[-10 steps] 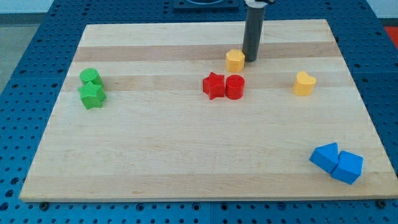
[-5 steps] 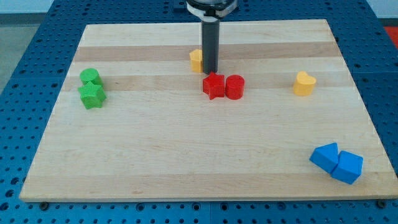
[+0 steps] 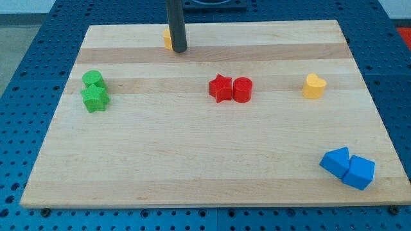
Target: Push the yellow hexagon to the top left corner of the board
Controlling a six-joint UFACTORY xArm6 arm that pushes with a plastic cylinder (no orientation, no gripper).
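Observation:
The yellow hexagon (image 3: 167, 38) lies near the board's top edge, left of centre, mostly hidden behind my rod. My tip (image 3: 179, 50) rests on the board just right of the hexagon and touches it. The top left corner of the board (image 3: 92, 30) lies further to the view's left of the hexagon.
A red star (image 3: 219, 88) and a red cylinder (image 3: 243, 90) sit together at mid-board. A yellow heart-like block (image 3: 314, 86) is at the right. Two green blocks (image 3: 94, 91) sit at the left edge. Two blue blocks (image 3: 347, 168) are at bottom right.
My tip has moved left and up across the board, pushing the yellow hexagon from above the red blocks to near the top edge, left of centre.

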